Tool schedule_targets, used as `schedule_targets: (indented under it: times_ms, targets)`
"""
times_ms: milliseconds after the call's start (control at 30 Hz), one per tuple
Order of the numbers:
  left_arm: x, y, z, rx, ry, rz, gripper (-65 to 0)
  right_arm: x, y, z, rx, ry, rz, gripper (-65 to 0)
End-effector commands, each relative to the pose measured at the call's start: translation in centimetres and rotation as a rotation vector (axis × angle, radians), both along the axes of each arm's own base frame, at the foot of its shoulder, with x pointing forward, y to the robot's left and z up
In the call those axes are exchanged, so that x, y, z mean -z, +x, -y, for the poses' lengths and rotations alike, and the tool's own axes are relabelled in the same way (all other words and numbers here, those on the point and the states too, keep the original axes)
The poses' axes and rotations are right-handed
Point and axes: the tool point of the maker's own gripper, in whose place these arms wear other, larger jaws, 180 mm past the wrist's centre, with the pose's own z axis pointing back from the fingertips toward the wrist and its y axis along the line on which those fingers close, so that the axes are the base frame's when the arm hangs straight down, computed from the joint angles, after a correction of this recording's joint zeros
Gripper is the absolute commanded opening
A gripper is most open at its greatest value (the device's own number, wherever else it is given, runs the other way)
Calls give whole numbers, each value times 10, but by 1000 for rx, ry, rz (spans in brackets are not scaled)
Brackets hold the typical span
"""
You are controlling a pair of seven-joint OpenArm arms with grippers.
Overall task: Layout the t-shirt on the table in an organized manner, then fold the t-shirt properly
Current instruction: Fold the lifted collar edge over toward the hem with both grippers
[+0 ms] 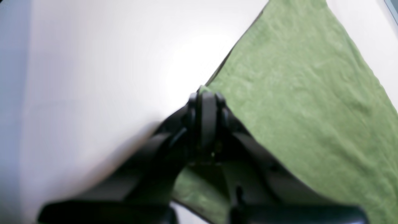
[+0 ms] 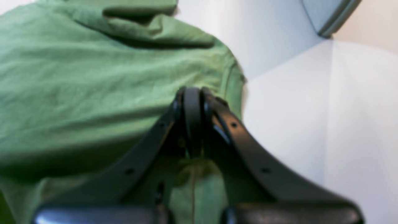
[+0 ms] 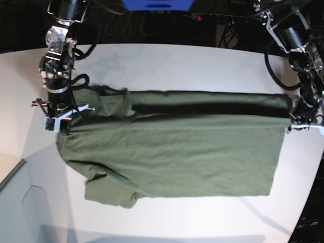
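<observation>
The olive-green t-shirt (image 3: 177, 152) lies spread across the white table (image 3: 177, 61), its far long edge doubled over into a dark band. A sleeve sticks out at the front left. My right gripper (image 3: 63, 125) is at the shirt's left end and is shut on the cloth by a seamed edge (image 2: 192, 91); the t-shirt (image 2: 77, 87) bunches in folds beyond it. My left gripper (image 3: 293, 121) is at the shirt's right end and pinches a corner of the fabric (image 1: 207, 93). The t-shirt (image 1: 295, 93) stretches away from it over the table (image 1: 108, 62).
Cables and a power strip (image 3: 212, 17) lie behind the table's back edge, under a blue box (image 3: 157, 4). The tabletop curves off at the right front (image 3: 310, 202). A lower grey-edged surface (image 3: 15, 174) sits at the left front.
</observation>
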Motion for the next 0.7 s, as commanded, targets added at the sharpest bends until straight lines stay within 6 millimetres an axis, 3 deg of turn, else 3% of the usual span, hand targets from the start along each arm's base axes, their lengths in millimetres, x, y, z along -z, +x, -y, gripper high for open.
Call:
schedule_targets:
  times_ms: [0, 200, 300, 400, 533, 667]
  targets:
    - [-20, 11, -11, -12, 36, 55, -648, -17, 9, 6, 7, -19, 62, -650]
    - [-26, 28, 3, 40, 43, 69, -535, -20, 12, 6, 7, -19, 70, -650]
    - [-27, 31, 7, 53, 45, 69, -512, -19, 11, 6, 7, -19, 67, -643]
    - [-36, 40, 6, 51, 46, 94, -511, -18, 9, 6, 7, -19, 62, -562]
    - [-39, 41, 4, 40, 48, 103, -511, -18, 7, 8, 12, -23, 63, -409]
    - [-40, 37, -2, 40, 53, 93, -511, -27, 2, 12, 19, -44, 80, -359]
